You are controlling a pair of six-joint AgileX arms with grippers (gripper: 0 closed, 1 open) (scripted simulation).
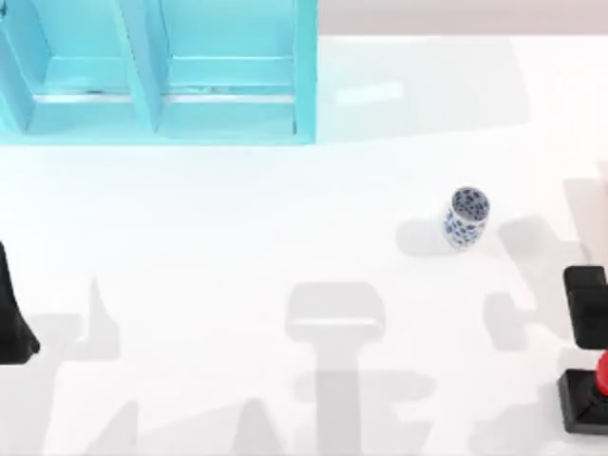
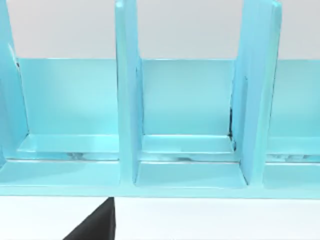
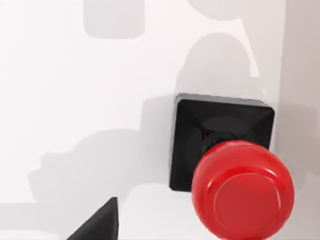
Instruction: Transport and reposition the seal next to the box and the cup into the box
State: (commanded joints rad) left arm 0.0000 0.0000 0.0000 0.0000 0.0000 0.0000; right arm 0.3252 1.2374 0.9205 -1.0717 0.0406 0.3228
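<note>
R gripper [image 1: 586, 309] hangs at the table's 4 o'clock edge, just above the seal [image 1: 584, 397], which stands upright at far 5 o'clock; can't tell if its fingers are open or closed, L gripper [image 1: 11, 313] parked at 9 o'clock, same unknown. Cup [image 1: 465, 218] stands upright at 3 o'clock, apart from the seal, box [image 1: 157, 71] way off at 11 o'clock. Risks imo: seal's round red knob [image 3: 243, 189] gives poor purchase, so an off-centre pinch could tip it or shove it off the near edge, and a long carry to the box could clip the cup
</note>
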